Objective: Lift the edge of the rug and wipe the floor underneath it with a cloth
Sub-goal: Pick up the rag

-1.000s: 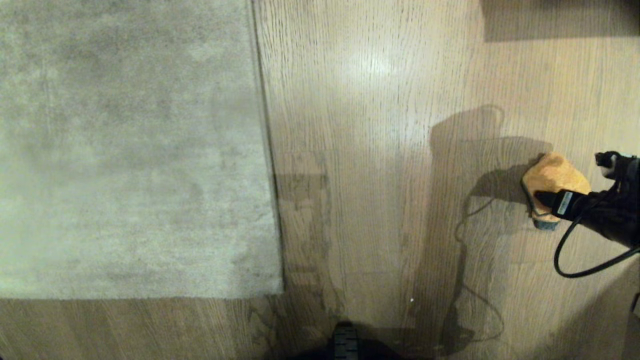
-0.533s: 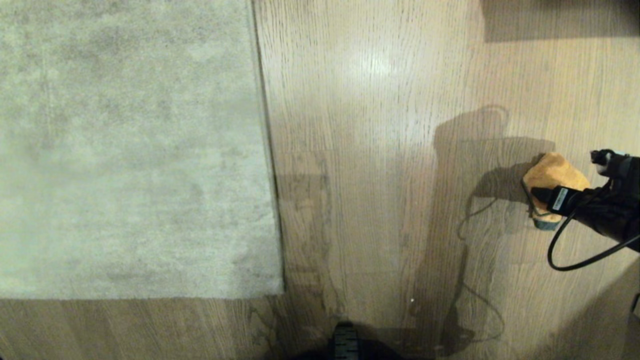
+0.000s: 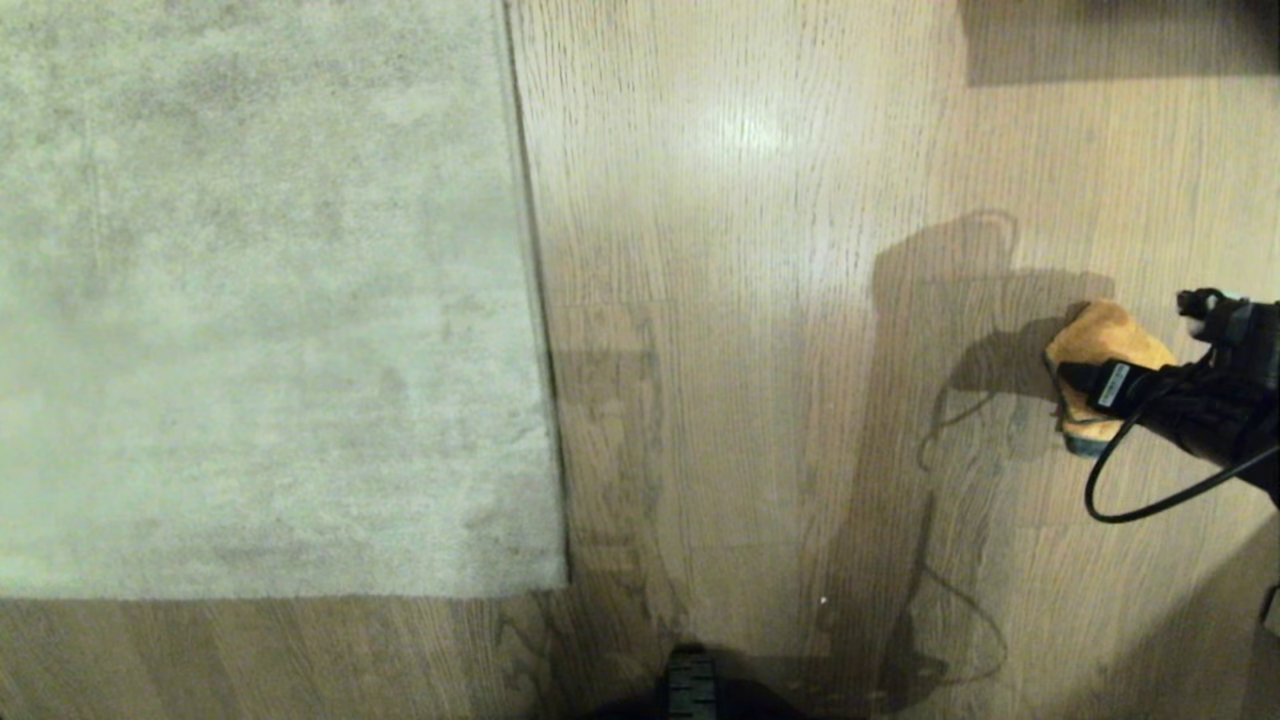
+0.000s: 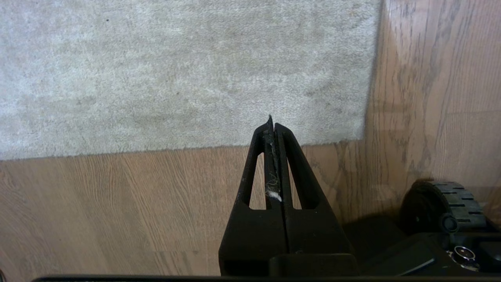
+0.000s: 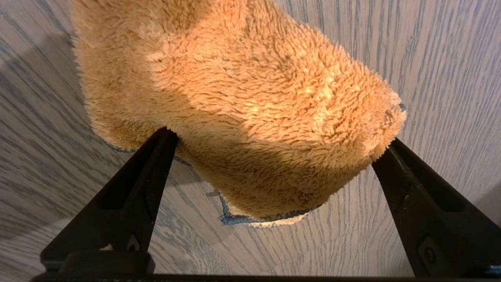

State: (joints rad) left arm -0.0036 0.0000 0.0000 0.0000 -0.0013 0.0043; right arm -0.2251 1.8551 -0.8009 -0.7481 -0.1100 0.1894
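Right pincer: my right gripper stands spread as wide as it goes, one finger on each side of the cloth; the fingertips sit at the cloth's flanks, and I cannot tell whether they press it or only flank it. In the head view it reaches in from the right edge.

Cloth: the cloth is an orange, fluffy lump lying on the floor between my open fingers, with a thin teal hem showing at its near end. In the head view it lies far to the right, well apart from the rug.

Cable: a black cable loops down from my right wrist above the planks.

Floor: the floor is light oak-look planking with dark grain lines and a bright sheen patch further out.

Rug edge: the rug edge runs straight along the planks to a corner near my base; it lies flat, not lifted.

Left pincer: my left gripper is pressed fully closed with nothing held but a bit of pale lint between the fingers, pointing toward the rug's corner.

Wheel: a black wheel of my base shows beside it.
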